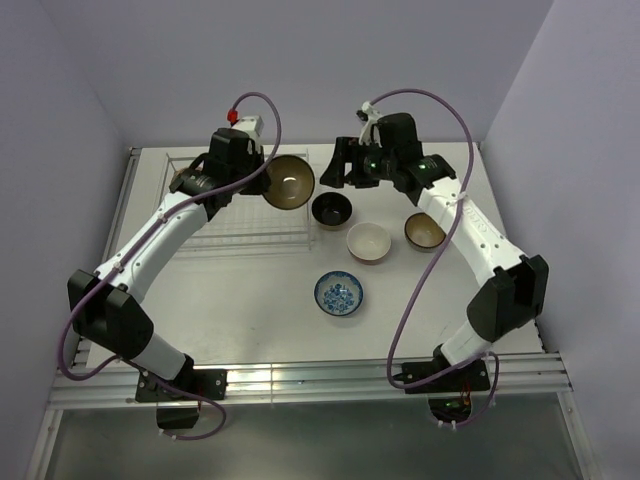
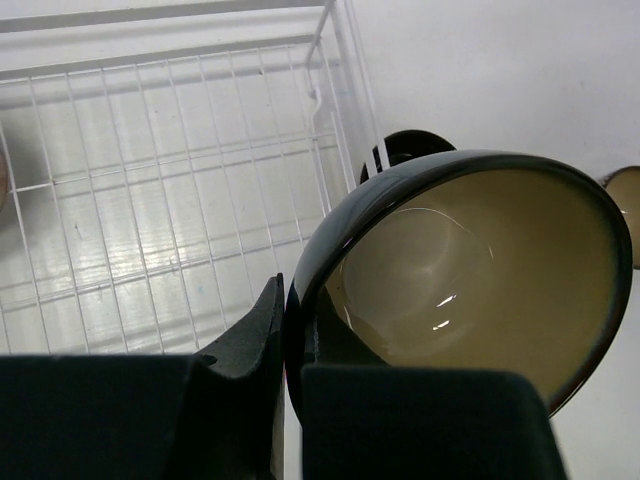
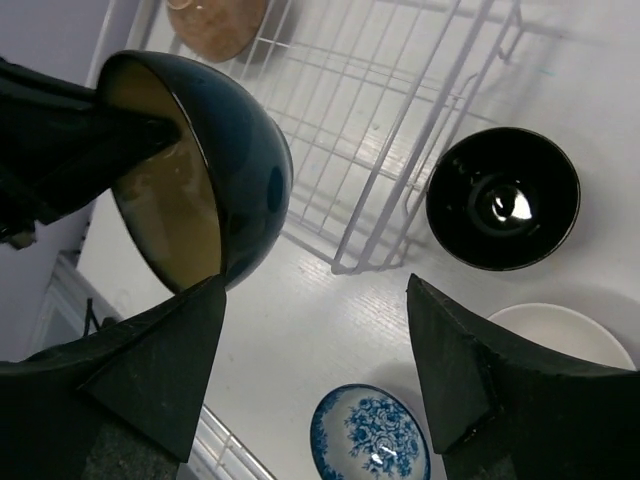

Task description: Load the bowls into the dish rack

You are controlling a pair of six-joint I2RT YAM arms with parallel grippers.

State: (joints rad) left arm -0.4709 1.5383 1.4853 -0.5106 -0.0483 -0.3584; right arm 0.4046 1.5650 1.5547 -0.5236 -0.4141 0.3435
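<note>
My left gripper [image 1: 264,180] is shut on the rim of a tan-brown bowl [image 1: 288,182] with a dark outside. It holds the bowl tilted on its side in the air, by the right end of the white wire dish rack [image 1: 235,228]. The left wrist view shows the fingers [image 2: 262,330] pinching the bowl's wall [image 2: 470,270] above the rack [image 2: 150,200]. My right gripper [image 1: 336,170] is open and empty, just right of the held bowl [image 3: 225,170], above the table [image 3: 315,290]. Another tan bowl [image 3: 215,20] lies in the rack [image 3: 400,110].
On the table right of the rack are a black bowl [image 1: 332,210], a white bowl [image 1: 368,243], a tan bowl [image 1: 425,232] and a blue-and-white bowl [image 1: 340,294]. Purple walls close in the back and sides.
</note>
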